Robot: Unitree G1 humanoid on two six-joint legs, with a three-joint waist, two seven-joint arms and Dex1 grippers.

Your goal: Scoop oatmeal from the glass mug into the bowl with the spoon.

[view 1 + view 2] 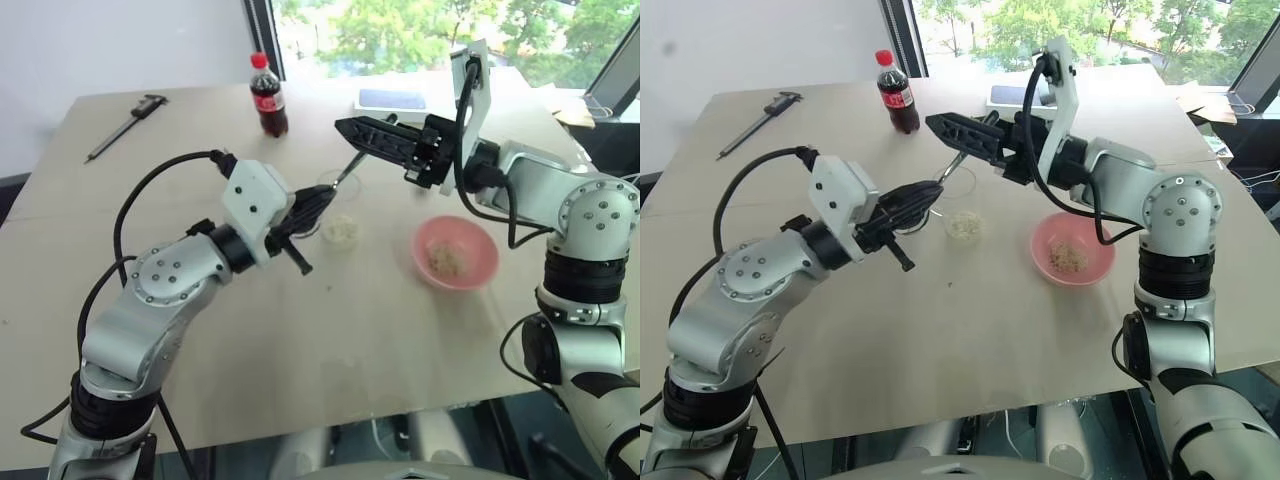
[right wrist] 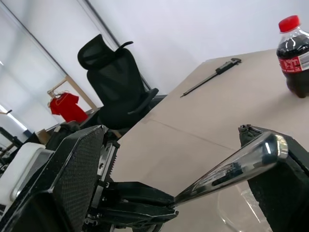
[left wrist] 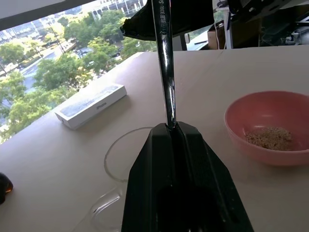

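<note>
My left gripper is shut on the handle of the silver spoon, which slants up and away from it. The spoon's far end lies between the wide-open fingers of my right gripper, close against one finger. The clear glass mug stands just beyond and below my left gripper, with pale oatmeal in its bottom. Its rim and handle show under my left fingers. To the right sits the pink bowl, holding a small heap of oatmeal.
A red-capped cola bottle stands at the back of the table, a dark caliper lies at the back left, and a flat white box rests behind my right gripper. A black office chair stands beyond the table's left side.
</note>
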